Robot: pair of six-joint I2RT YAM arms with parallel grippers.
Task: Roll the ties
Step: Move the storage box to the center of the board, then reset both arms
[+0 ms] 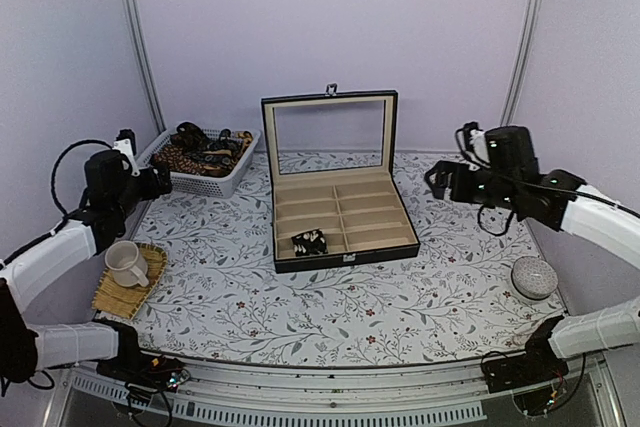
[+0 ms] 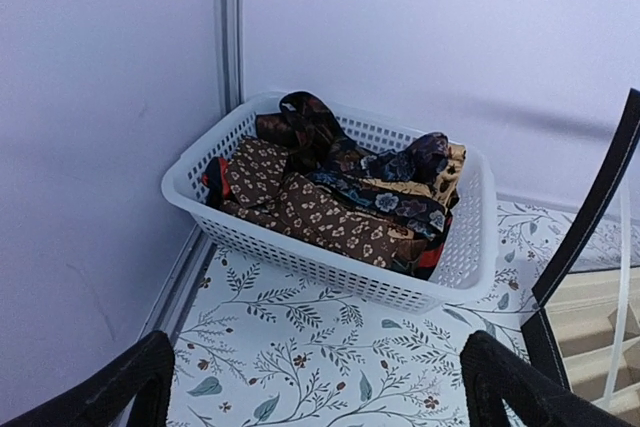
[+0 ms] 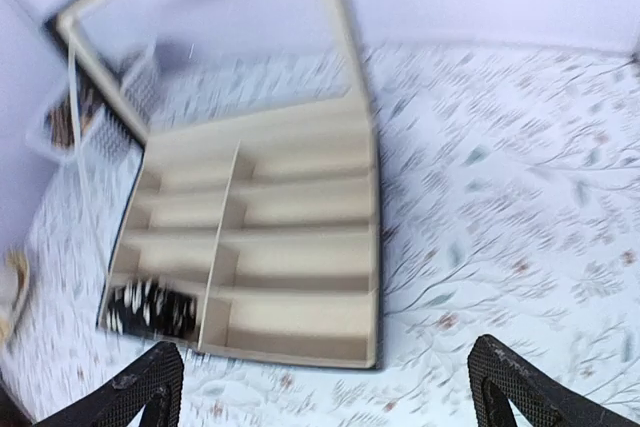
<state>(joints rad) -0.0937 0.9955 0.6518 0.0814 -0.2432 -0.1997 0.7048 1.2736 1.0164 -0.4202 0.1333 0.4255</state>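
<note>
Lavender walls close in a table covered with a leaf-printed tablecloth [image 1: 250,297]. At the far left corner sits a white perforated basket [image 1: 222,183] heaped with loose ties [image 2: 330,217]. Some are brown-orange with small prints and others are dark with flowers, all tangled over each other.

In the middle of the tabletop a black box [image 1: 345,260] stands open, its windowed lid [image 1: 330,100] upright at the far side. Its beige inside is split into two columns of compartments. One rolled tie [image 1: 310,241], black with pale specks, lies in the left column's nearest compartment. In the right wrist view it shows only as a blur.

Near the left edge a pale mug [image 1: 125,263] rests on a woven mat [image 1: 110,299]. Near the right edge, toward the near corner, lies a grey speckled round object [image 1: 533,276].

The left gripper [image 1: 152,183] hangs above the left edge, facing the basket. Its fingers [image 2: 130,382] are spread wide with nothing between them. The right gripper [image 1: 440,180] hovers over the right side of the table, turned toward the box. Its fingers [image 3: 150,387] are likewise set wide apart and hold nothing.
</note>
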